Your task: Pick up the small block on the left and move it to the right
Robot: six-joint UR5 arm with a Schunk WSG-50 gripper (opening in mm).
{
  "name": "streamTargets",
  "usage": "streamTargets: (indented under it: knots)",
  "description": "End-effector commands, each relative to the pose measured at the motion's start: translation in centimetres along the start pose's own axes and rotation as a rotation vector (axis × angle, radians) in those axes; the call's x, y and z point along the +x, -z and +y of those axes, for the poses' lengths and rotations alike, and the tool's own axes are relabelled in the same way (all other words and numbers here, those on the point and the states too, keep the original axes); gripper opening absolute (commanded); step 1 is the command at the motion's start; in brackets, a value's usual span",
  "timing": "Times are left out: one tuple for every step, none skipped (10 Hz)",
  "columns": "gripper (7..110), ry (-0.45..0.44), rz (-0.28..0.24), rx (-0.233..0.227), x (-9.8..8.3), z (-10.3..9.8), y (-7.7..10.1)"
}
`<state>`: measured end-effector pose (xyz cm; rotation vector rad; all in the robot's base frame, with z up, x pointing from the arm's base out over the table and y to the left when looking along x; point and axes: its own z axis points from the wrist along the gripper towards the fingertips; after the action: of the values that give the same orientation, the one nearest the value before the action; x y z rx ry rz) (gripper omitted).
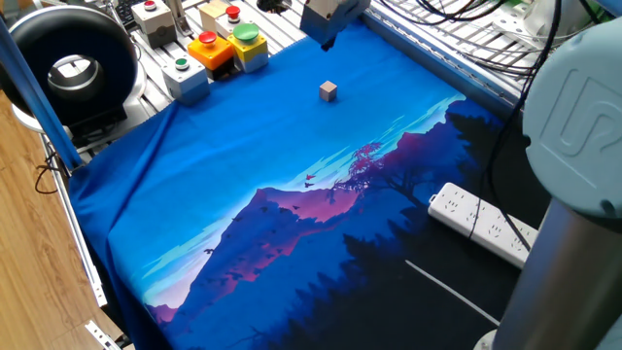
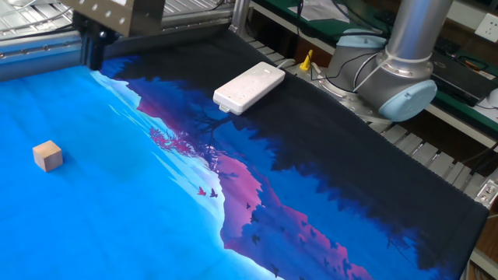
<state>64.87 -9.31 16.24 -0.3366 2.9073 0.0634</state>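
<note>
The small block point(image 1: 328, 90) is a tiny tan wooden cube. It sits alone on the blue part of the printed cloth, and also shows at the left of the other fixed view point(image 2: 47, 155). My gripper point(image 1: 328, 39) hangs above the cloth's far edge, beyond the block and well clear of it. In the other fixed view the gripper point(image 2: 93, 56) is at the top left, above and behind the block. It holds nothing. Its dark fingers read as one stub, and are nearly shut.
Button boxes point(image 1: 216, 49) in grey, orange and yellow stand at the far left corner, next to a black round device point(image 1: 68, 58). A white power strip point(image 1: 486, 228) lies on the dark right side of the cloth point(image 2: 247, 85). Cables hang over the metal rack behind.
</note>
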Motion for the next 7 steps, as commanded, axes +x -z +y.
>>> streamTargets:
  knots:
    - [7,0.047,-0.04,-0.031,-1.2,0.3,-0.8]
    - [44,0.059,-0.026,-0.039,-1.3,0.5,-0.8]
    - [44,0.062,-0.013,-0.027,-1.3,0.1,-0.7]
    - [44,0.065,-0.012,-0.023,-1.1,-0.3,-0.8]
    - [44,0.065,-0.025,-0.019,-1.4,-0.6,-1.3]
    - [44,0.065,-0.039,0.019,-1.7,-1.5,-2.0]
    - [44,0.074,-0.05,0.047,-2.0,-2.1,-2.6]
